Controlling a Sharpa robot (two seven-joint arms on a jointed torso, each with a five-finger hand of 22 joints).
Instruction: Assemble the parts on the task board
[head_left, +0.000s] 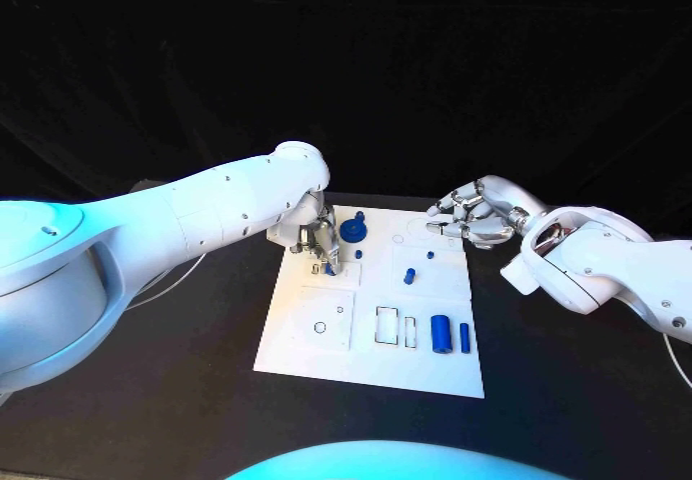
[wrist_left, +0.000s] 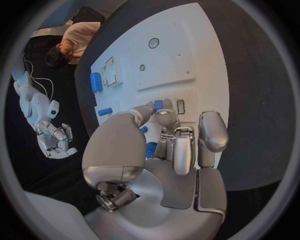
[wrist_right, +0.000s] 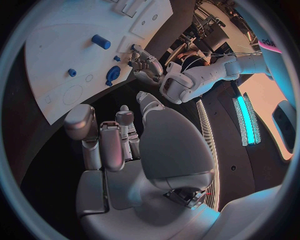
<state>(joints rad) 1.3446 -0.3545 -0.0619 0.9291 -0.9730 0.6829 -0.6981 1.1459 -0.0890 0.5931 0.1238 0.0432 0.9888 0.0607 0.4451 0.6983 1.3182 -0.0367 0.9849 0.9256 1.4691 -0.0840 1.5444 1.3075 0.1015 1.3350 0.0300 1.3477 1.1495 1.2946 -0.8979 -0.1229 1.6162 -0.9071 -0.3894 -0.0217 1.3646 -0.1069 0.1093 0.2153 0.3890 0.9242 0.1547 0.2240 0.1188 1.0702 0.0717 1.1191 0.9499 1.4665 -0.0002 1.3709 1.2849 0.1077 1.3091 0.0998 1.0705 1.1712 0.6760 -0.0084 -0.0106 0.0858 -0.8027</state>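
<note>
While the left hand (head_left: 317, 240) hangs low over the far-left part of the white task board (head_left: 325, 345), its fingers (wrist_left: 181, 150) curl down around a small blue part (head_left: 330, 268) that stands at their tips; the left wrist view shows blue between the thumb and the fingers (wrist_left: 152, 148), so the hand appears to pinch that piece, though the contact itself is partly hidden. Just beside this hand, toward the board's far edge, lies a round blue disc-like part (head_left: 356, 231) with a short stub. Nearer the board's middle two small blue pegs stand apart from each other: one (head_left: 410, 275) in the centre and one (head_left: 430, 256) slightly farther back and to the right. Along the near-right part of the board a row of pieces lies side by side: a rectangular outlined recess (head_left: 387, 326), a narrower outlined recess (head_left: 411, 332), a thick blue cylinder (head_left: 441, 336) and a slimmer blue pin (head_left: 464, 337). A small ring mark (head_left: 319, 327) sits on the raised square plate at the near-left. The right hand (head_left: 472, 217) hovers at the board's far-right corner, off the parts, its fingers (wrist_right: 109, 145) loosely curled inward and holding nothing. The board rests on the black table (head_left: 173, 400).
</note>
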